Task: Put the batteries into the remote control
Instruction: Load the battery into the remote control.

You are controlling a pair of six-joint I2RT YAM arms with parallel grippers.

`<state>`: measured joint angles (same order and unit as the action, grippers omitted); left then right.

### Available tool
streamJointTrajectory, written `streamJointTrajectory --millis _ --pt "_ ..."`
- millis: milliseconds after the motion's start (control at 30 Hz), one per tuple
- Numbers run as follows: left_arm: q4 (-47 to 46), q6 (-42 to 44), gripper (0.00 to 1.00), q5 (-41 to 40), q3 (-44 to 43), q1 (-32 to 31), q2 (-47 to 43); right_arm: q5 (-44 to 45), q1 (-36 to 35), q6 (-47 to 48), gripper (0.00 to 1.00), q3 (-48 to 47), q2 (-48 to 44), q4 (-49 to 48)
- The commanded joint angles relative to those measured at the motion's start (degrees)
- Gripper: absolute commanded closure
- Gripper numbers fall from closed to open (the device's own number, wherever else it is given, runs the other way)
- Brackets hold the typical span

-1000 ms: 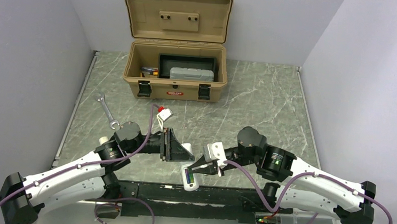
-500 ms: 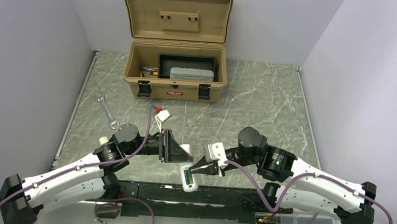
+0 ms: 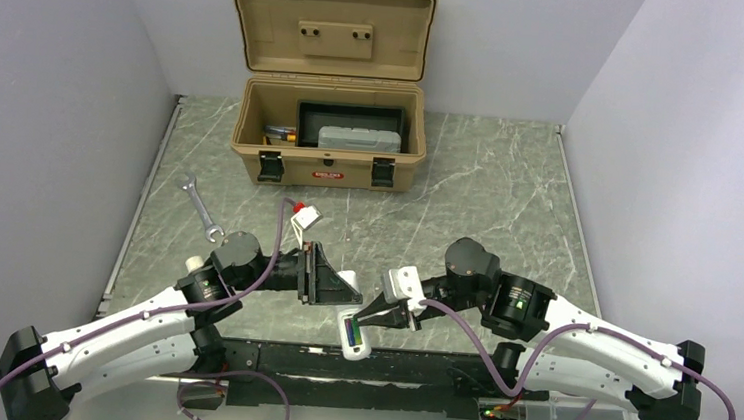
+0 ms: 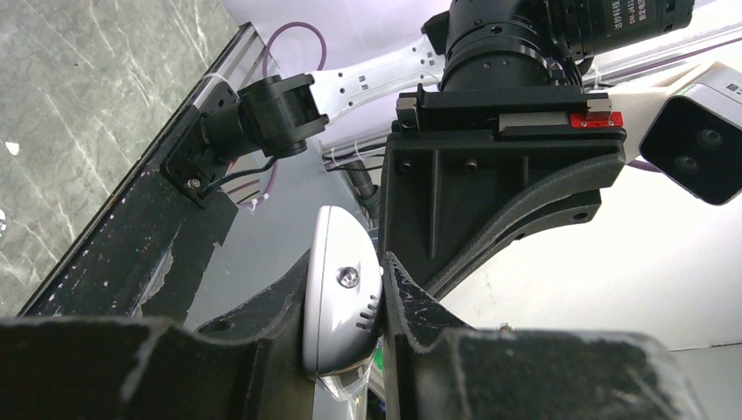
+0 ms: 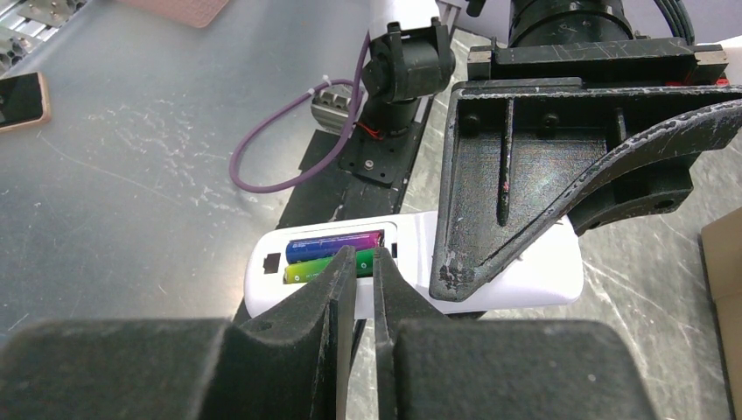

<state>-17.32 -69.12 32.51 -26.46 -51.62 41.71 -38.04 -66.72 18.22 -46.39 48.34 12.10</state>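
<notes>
The white remote control (image 5: 516, 267) lies back-up with its battery bay uncovered. My left gripper (image 4: 346, 262) is shut on its end, and one of its black fingers (image 5: 525, 175) crosses the casing. Both batteries lie side by side in the bay, the purple one (image 5: 337, 242) left of the green one (image 5: 311, 270). My right gripper (image 5: 366, 254) is shut to a thin slit with nothing between its fingers; its tips rest at the inner end of the green battery. From above, the remote control (image 3: 353, 331) sits between my left gripper (image 3: 342, 290) and my right gripper (image 3: 364, 318), near the table's front edge.
An open tan toolbox (image 3: 329, 136) stands at the back. A silver wrench (image 3: 200, 207) lies at the left and a small white tab (image 3: 305, 215) beside the left wrist. A black rail (image 3: 336, 363) runs along the front edge under the remote.
The left arm has shifted slightly and the remote with it. The right fingers have narrowed a touch and stay at the battery bay.
</notes>
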Motion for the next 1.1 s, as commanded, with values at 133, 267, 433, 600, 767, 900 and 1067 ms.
streamJointTrajectory --millis 133,267,433,600,767,900,1067 --pt "-6.95 -1.64 1.00 -3.47 -1.10 0.46 -1.43 -1.26 -0.51 1.04 0.87 -0.54 0.45 8.72" --pt "-7.19 -1.71 1.00 -3.50 -1.06 0.40 -1.15 0.89 -0.45 2.62 0.87 -1.82 0.67 11.27" --pt "-7.51 -1.82 1.00 -3.41 -1.15 0.46 -0.80 2.36 -0.56 3.82 0.87 -3.38 1.67 13.51" --pt "-7.88 -1.98 1.00 -3.50 -1.01 0.40 -0.72 2.56 -0.60 4.17 0.87 -3.70 2.15 13.46" --pt "-7.54 -2.42 1.00 -4.00 -0.97 0.46 -0.82 1.67 -0.79 4.26 0.88 -4.25 3.64 13.06" --pt "-6.62 -3.31 1.00 -5.80 -0.76 0.45 -1.29 2.42 -1.19 5.25 0.89 -4.99 4.95 14.75" --pt "-7.29 -5.36 1.00 -7.69 0.35 0.42 -2.15 4.80 6.94 6.14 0.90 -5.29 5.12 16.47"
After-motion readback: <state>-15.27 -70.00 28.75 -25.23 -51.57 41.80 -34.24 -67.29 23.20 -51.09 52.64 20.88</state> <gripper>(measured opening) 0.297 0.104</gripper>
